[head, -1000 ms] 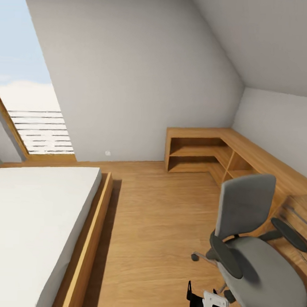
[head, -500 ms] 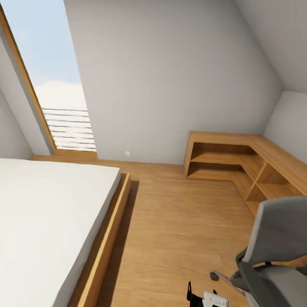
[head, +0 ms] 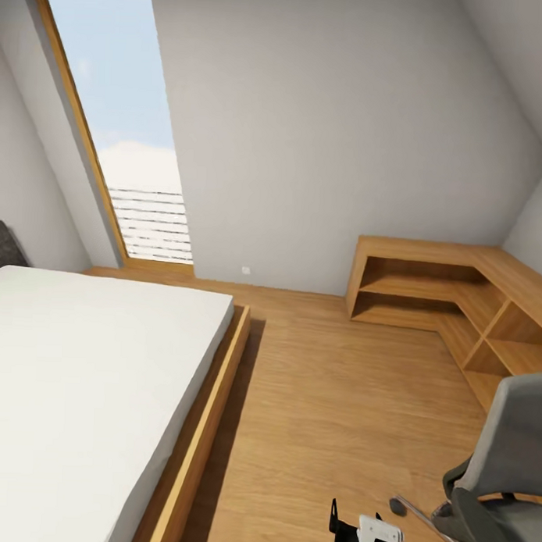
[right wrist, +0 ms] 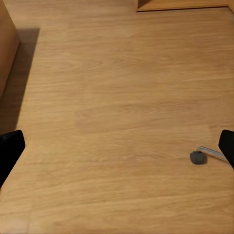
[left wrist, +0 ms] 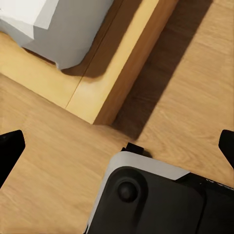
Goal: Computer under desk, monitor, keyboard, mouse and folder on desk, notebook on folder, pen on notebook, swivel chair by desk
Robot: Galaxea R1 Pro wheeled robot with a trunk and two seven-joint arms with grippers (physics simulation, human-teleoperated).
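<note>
Right wrist view — swivel chair [right wrist: 197, 157] castor beside fingers [right wrist: 227, 146]

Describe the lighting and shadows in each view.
Head view: bright daylight from the window, a soft shadow on the floor beside the bed. Left wrist view: a dark shadow along the bed frame. Right wrist view: evenly lit floor, a faint shadow at the chair's castor; all sharp.

Grey sloped walls [head: 330, 148] enclose a wooden floor [head: 328, 414], a white bed [head: 80, 374] in a wooden frame, a tall bright window [head: 127, 125] and corner wooden shelves [head: 442, 296].
</note>
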